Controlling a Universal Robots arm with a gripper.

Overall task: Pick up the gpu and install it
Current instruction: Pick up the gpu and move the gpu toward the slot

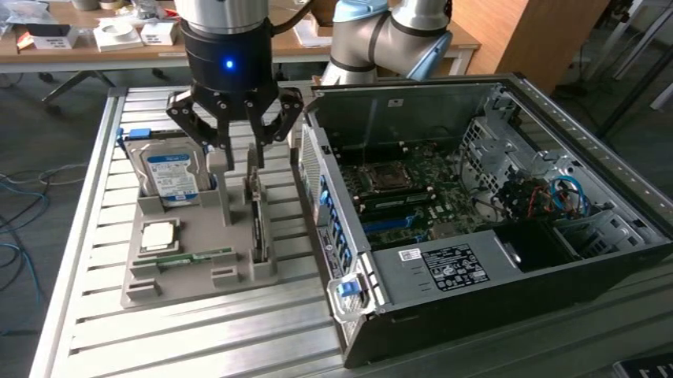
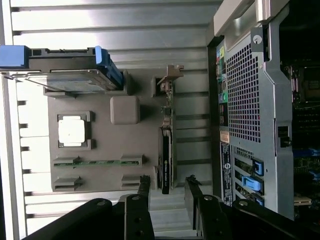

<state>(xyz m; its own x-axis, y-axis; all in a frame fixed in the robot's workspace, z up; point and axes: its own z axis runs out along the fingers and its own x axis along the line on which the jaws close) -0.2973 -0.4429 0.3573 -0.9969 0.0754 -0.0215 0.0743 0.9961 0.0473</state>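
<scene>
Exterior view, from its left: a hard drive [image 1: 169, 172] in the grey tray [image 1: 147, 291], the gripper [image 1: 236, 157] open just above the gpu [image 1: 257, 216] standing on edge in that tray, then the open computer case [image 1: 505, 264] with its motherboard [image 1: 421, 185]. The wrist view adds the case's rear grille [image 2: 243, 95], with the fingers [image 2: 144, 187] spread either side of the gpu's end.

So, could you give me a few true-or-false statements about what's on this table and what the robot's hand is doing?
1. The hand is gripping the gpu. False: the hand is open just above the gpu, which stands on edge in the grey tray.
2. The computer case is open on one side, its circuit board showing. True.
3. The hard drive sits inside the computer case. False: it stands in the grey tray.
4. A square silver chip lies in the grey tray. True.
</scene>
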